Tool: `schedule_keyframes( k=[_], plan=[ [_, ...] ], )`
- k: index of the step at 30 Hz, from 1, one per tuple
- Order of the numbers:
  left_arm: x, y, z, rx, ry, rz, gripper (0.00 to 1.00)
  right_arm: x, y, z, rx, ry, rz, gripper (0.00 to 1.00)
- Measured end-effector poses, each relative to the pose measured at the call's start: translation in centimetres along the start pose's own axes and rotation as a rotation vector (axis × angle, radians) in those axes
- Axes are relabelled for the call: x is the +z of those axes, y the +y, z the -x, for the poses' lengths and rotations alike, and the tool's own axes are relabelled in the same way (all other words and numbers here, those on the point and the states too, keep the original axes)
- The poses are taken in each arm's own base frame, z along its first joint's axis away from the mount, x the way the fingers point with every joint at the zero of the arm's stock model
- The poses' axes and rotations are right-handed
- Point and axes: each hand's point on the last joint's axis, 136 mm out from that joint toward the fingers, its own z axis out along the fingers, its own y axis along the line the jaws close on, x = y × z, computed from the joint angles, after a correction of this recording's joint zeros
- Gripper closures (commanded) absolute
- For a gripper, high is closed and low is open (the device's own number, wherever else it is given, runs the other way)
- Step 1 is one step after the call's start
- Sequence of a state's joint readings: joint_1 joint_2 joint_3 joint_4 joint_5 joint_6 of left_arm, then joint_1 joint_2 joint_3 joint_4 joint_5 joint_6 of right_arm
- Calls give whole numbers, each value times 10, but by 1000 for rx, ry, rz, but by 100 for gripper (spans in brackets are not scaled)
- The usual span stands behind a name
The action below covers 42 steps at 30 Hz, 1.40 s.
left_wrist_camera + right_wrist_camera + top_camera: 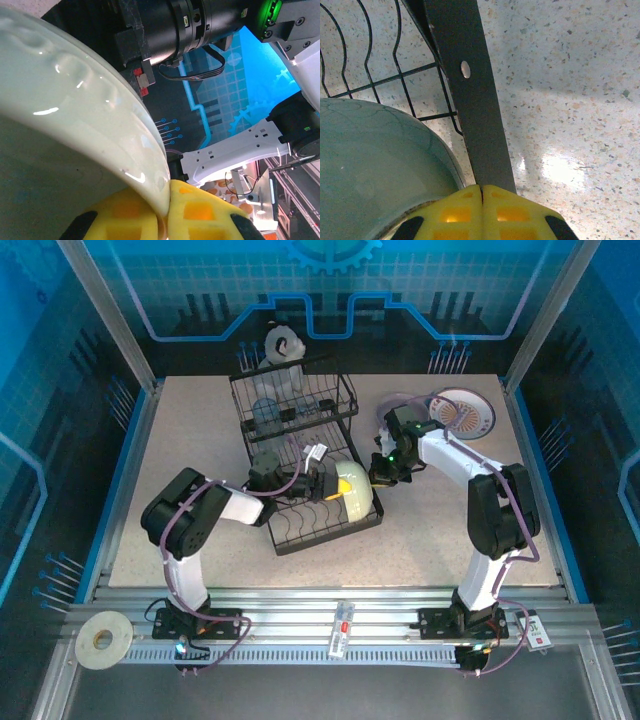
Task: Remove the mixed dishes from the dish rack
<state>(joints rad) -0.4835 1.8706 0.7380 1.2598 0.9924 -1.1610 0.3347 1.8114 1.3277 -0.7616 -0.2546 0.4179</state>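
We see the left gripper (333,486) clamped narrowly on the rim of a pale green bowl (355,492) of glossy ceramic with a dimpled edge. In the left wrist view the rim runs down between its two yellow fingertips (200,212), one on each face of the wall. The bowl stands on edge just ahead of those tips, over the near right corner of the black wire dish rack (310,530). We cannot tell whether it touches the wires of the lower tray.

The right gripper (378,476) sits just beyond the bowl, on the side away from the left gripper, at the rack's right edge. Its yellow tips (481,200) are pressed together with nothing between them. In the right wrist view a flat black bar of the rack runs away from just past the tips. The bowl's curved wall lies to the left of them and the speckled grey table (560,100) to the right. Whether the tips touch the bar we cannot tell.

Well behind the right gripper, a round orange-and-white striped plate (465,412) lies flat on the table. Beyond the left gripper rises the rack's raised basket tier, with a grey-and-white dog figurine (283,345) behind it.
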Motion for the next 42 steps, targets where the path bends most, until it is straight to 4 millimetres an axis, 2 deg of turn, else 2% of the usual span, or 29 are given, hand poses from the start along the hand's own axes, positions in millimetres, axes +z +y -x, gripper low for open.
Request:
schedule_keyframes(
  k=[9,27,36,42],
  plan=[
    [1,-3,0,-15,19,65,100,0,0,0,6,-1,2,100],
    [-20,-6,-8,40,26,324,100,5,14,-2,26,33,82,100],
    [-12,-8,-11,62,33,325,100,5,15,-2,28,39,87,100],
    [3,-22,-4,104,28,274,100,5,15,-1,31,37,87,100]
  ],
)
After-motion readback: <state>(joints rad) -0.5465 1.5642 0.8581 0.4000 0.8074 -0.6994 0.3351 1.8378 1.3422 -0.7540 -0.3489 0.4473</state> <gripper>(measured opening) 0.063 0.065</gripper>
